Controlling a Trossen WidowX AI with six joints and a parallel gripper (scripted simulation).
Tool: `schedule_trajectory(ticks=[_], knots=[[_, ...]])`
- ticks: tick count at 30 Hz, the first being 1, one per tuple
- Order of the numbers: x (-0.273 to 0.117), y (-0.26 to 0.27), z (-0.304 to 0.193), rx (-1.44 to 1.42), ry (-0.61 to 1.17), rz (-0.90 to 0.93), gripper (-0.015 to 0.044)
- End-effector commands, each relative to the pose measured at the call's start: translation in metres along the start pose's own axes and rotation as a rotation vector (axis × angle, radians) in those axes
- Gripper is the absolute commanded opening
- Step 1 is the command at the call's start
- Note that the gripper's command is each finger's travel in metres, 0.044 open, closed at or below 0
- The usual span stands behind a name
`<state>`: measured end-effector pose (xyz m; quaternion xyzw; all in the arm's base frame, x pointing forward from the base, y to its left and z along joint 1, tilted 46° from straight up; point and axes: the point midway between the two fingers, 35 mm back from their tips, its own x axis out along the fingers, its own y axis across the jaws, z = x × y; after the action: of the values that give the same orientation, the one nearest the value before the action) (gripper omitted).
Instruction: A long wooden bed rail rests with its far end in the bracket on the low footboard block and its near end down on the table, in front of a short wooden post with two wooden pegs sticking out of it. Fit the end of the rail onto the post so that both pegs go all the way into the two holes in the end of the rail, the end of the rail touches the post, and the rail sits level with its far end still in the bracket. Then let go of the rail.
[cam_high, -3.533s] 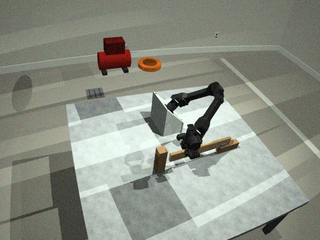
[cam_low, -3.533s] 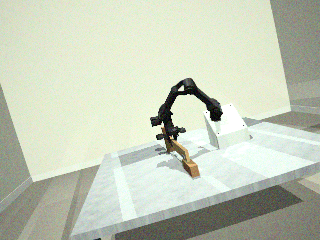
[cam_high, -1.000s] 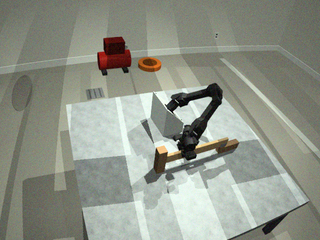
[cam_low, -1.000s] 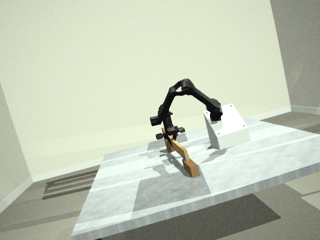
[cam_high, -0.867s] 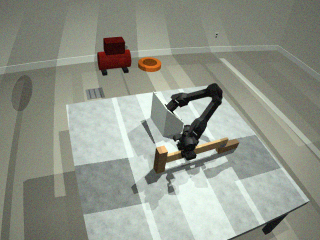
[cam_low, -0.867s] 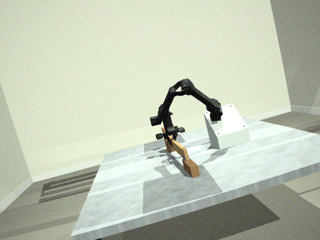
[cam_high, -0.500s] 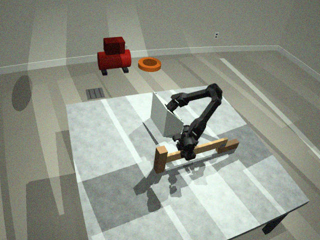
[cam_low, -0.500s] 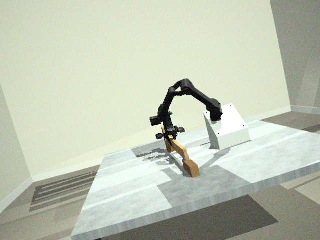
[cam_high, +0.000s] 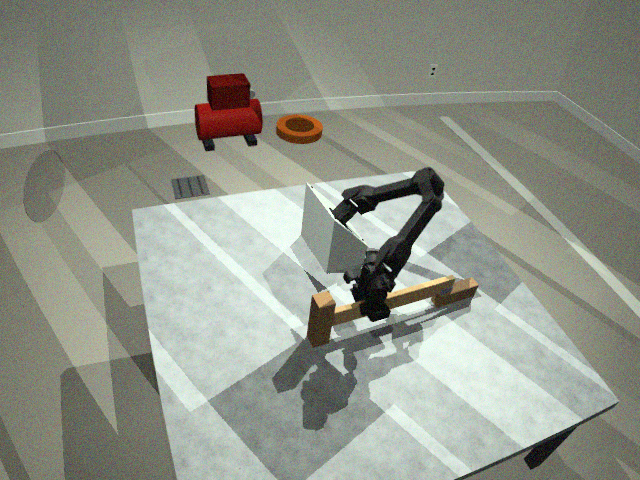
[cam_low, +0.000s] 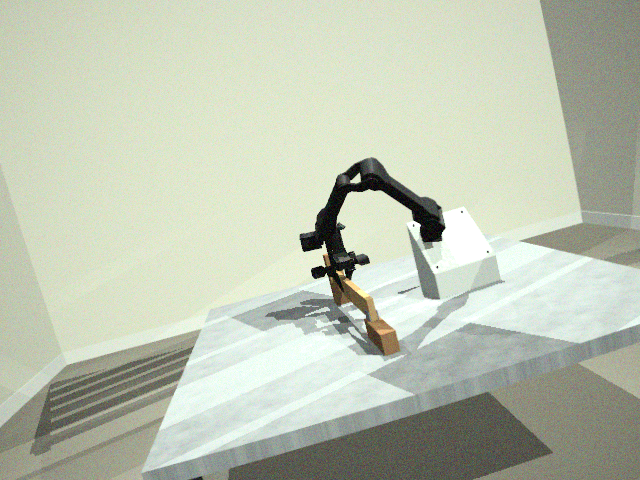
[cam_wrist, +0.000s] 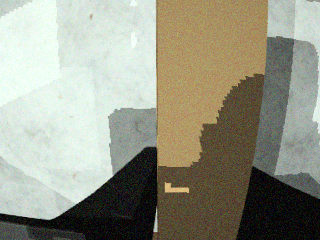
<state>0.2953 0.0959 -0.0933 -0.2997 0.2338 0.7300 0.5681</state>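
The long wooden rail (cam_high: 421, 291) (cam_low: 357, 295) (cam_wrist: 212, 75) is held off the table, looking about level. My gripper (cam_high: 376, 308) (cam_low: 339, 279) (cam_wrist: 180, 158) is shut on it, nearer the post than the footboard block, with a black finger on each side. The rail's near end meets the side of the upright post (cam_high: 320, 321) (cam_low: 337, 294), with no clear gap in the top view. The pegs and holes are not visible. The far end is at the bracket (cam_high: 445, 289) on the low footboard block (cam_high: 459, 293) (cam_low: 382, 335); how deep it sits cannot be told.
A white wedge-shaped stand (cam_high: 341, 245) (cam_low: 465, 273) is on the table (cam_high: 206, 289) (cam_low: 289, 377) behind the rail, at the arm's base. The arm arches from it over to the rail. A red compressor (cam_high: 229, 121) and an orange ring (cam_high: 299, 138) are on the floor beyond.
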Motion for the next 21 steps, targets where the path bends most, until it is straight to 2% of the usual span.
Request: schedule_trajectory(ticks=[1,14,21], knots=[[-0.0016,-0.0004,-0.0025,0.0,0.001,-0.004,0.0],[-0.0015,-0.0004,-0.0066,0.0,0.001,-0.004,0.0],[0.0,0.0,-0.0043,0.0,0.0,0.0,0.0184]])
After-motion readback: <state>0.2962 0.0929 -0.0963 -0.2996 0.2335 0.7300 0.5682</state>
